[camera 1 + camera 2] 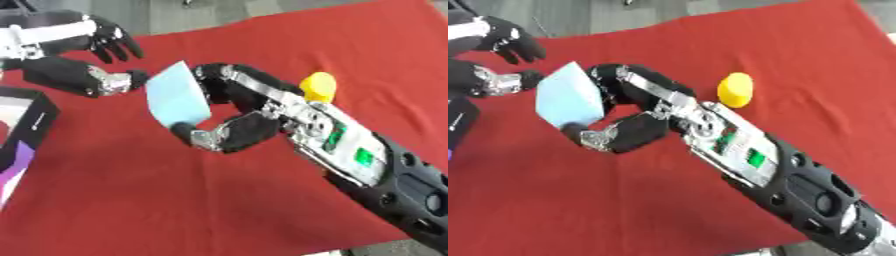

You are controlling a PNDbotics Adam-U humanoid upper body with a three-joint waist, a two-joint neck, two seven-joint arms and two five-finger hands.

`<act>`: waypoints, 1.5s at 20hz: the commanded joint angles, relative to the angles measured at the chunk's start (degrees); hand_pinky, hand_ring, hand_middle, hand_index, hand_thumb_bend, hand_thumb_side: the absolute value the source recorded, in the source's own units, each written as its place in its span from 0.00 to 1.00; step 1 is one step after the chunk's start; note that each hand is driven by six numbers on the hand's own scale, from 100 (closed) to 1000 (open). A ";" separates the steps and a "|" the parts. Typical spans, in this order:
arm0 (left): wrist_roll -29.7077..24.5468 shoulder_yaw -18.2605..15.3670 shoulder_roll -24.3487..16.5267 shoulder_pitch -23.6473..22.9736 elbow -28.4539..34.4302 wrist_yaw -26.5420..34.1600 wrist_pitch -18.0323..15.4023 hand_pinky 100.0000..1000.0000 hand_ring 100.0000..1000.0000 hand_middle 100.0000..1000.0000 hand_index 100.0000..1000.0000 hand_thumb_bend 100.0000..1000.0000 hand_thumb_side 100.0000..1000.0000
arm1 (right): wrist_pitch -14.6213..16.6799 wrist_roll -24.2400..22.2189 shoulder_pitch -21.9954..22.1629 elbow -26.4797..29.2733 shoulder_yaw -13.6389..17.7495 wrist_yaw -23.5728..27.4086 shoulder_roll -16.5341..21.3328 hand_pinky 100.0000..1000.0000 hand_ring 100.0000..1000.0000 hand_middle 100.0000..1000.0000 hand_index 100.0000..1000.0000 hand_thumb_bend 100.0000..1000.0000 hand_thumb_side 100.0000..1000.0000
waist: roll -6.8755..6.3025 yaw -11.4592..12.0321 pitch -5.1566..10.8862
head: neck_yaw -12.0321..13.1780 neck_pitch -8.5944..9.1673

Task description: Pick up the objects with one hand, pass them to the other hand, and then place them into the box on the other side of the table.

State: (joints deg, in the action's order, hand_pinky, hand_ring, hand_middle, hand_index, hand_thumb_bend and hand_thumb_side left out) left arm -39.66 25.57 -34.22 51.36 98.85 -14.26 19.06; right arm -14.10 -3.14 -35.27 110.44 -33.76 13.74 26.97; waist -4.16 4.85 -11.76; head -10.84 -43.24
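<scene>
A pale blue block (177, 96) hangs above the red cloth, pinched between the fingers and thumb of my right hand (238, 111), whose arm comes in from the lower right. My left hand (98, 56) is at the upper left, fingers spread and relaxed, with its thumb tip right beside the block's left edge; I cannot tell whether it touches. A yellow rounded object (736, 89) lies on the cloth behind my right wrist.
A black box (26, 127) with a white and purple inside stands at the left edge of the red cloth (157, 200). Grey floor shows past the cloth's far edge.
</scene>
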 commanded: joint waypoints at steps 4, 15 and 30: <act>-3.45 -1.33 -1.56 1.21 3.16 -4.98 -1.39 0.84 0.81 0.75 0.78 0.39 0.29 | 0.14 -0.41 -0.81 -0.25 0.13 -0.54 -0.20 0.58 0.58 0.39 0.57 0.00 0.11 | -0.65 0.21 0.82 | -0.35 -0.15; -6.69 -2.68 -0.97 1.15 4.97 -3.61 0.12 0.84 0.81 0.74 0.76 0.38 0.36 | 0.87 -0.73 -0.81 -0.58 -0.10 -1.86 -0.30 0.58 0.58 0.39 0.57 0.00 0.10 | -0.54 0.40 0.68 | -0.60 -0.28; -8.18 -3.08 0.06 1.41 6.95 2.73 4.98 0.84 0.80 0.73 0.75 0.49 0.58 | 1.79 -1.35 -0.83 -0.53 -0.28 -3.51 -0.42 0.58 0.58 0.39 0.57 0.00 0.08 | -0.47 0.50 0.54 | -0.82 -0.36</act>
State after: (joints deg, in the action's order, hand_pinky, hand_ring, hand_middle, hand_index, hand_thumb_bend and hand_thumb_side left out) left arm -46.72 23.31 -33.61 51.47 105.01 -12.11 22.66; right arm -12.63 -4.49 -35.27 109.11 -34.37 10.63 26.44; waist -4.16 5.30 -11.82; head -11.53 -43.27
